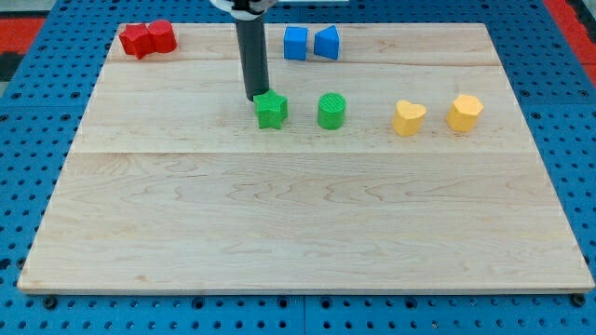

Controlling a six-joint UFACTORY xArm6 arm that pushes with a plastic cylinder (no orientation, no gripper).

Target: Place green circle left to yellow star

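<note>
The green circle stands a little above the board's middle. A green star lies just to its left. My tip sits at the green star's upper left corner, touching or almost touching it, and well left of the green circle. To the view's right lie a yellow heart and a yellow hexagon-like block. No block that clearly reads as a yellow star shows.
Two red blocks lie together at the board's top left. Two blue blocks lie side by side at the top centre. The wooden board rests on a blue pegboard surface.
</note>
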